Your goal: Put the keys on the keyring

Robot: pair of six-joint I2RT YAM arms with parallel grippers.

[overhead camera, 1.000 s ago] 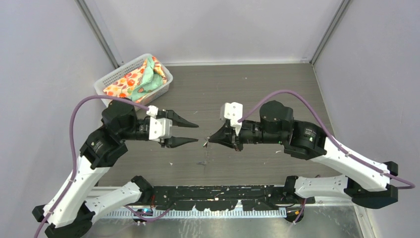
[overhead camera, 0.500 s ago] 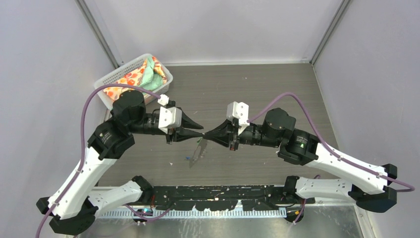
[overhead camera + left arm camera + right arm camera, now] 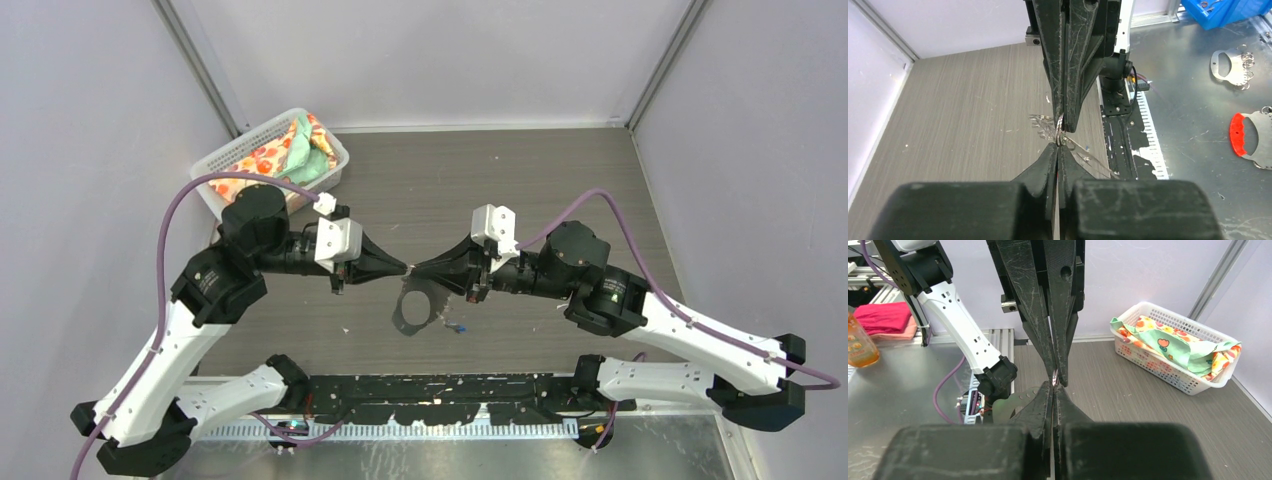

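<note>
Silver keyring [image 3: 1060, 136] held between my left pincer [image 3: 1057, 148] and right pincer [image 3: 1064, 127], both clenched; next, I judge, prising it open for threading.

Colours: grey wood-grain worktop [image 3: 540, 180]; white mesh plastic basket [image 3: 238, 143]; cream cloth [image 3: 252, 168], orange-red floral print; mint-green cloth [image 3: 300, 155]; silver wire keyring [image 3: 1060, 134].
</note>
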